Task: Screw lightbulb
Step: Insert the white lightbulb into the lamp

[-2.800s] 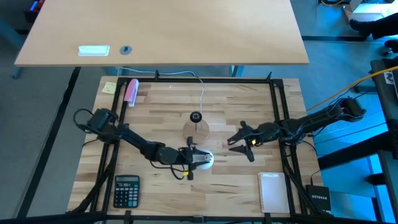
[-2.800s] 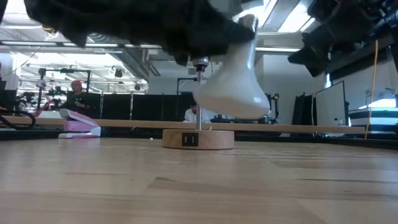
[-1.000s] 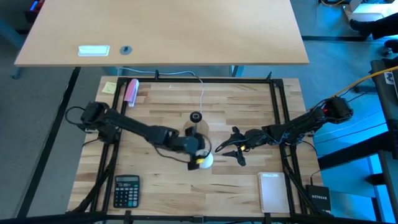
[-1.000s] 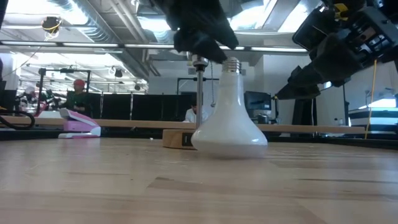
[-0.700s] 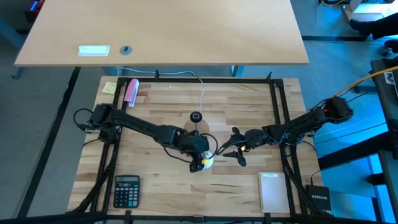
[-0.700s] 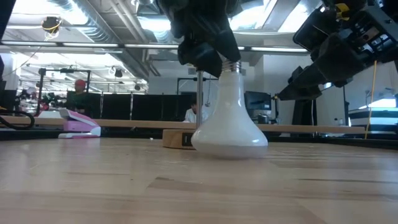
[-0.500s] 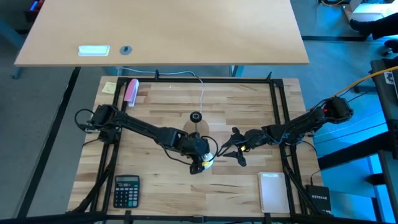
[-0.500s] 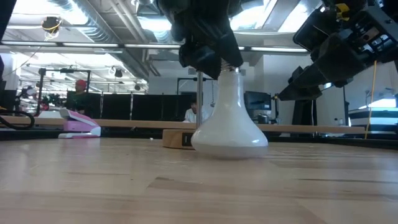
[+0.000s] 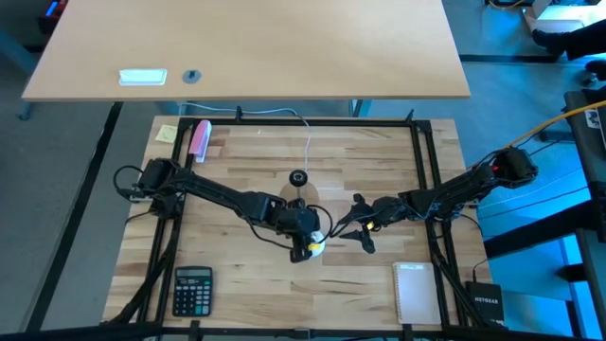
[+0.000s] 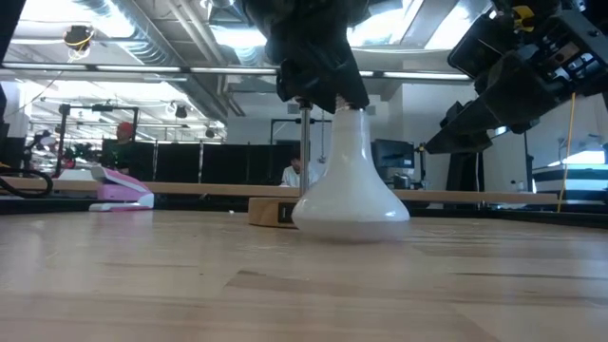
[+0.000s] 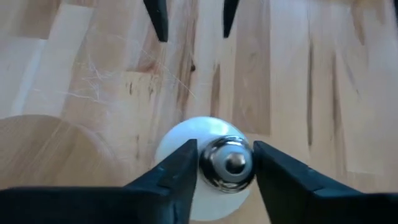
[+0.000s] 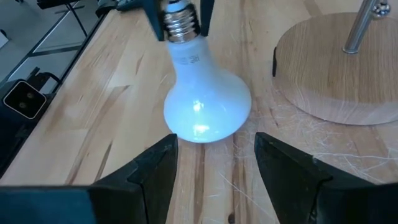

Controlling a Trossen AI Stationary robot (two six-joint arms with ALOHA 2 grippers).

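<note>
The white lightbulb (image 10: 350,190) stands on the table on its globe, with its silvery screw base (image 11: 227,163) pointing up. It also shows in the high view (image 9: 315,249) and the right wrist view (image 12: 205,102). My left gripper (image 9: 305,242) comes down from above and is shut on the screw base. My right gripper (image 9: 339,227) is open and empty, just to the bulb's right, with its fingers pointing at the bulb. The round wooden disc (image 9: 301,201) with its metal post and black socket (image 9: 298,177) stands just beyond the bulb. My left gripper pinches the bulb's screw base (image 12: 180,22) between its two fingers (image 11: 183,167), one on each side. The fingers come from above and point down. The bulb stands upright, base up, with its globe (image 10: 350,214) resting on the table.
The white cord (image 9: 308,142) runs from the disc to the far edge. A pink object (image 9: 200,138) and a yellow note (image 9: 168,134) lie far left. A calculator (image 9: 193,289) lies near left and a notepad (image 9: 413,289) near right. The black frame rails (image 9: 424,170) border the table.
My left gripper has gone down over the bulb's screw base, which now sits hidden between its fingers in the low view. The bulb has been set down on its globe. My right gripper has moved down.
</note>
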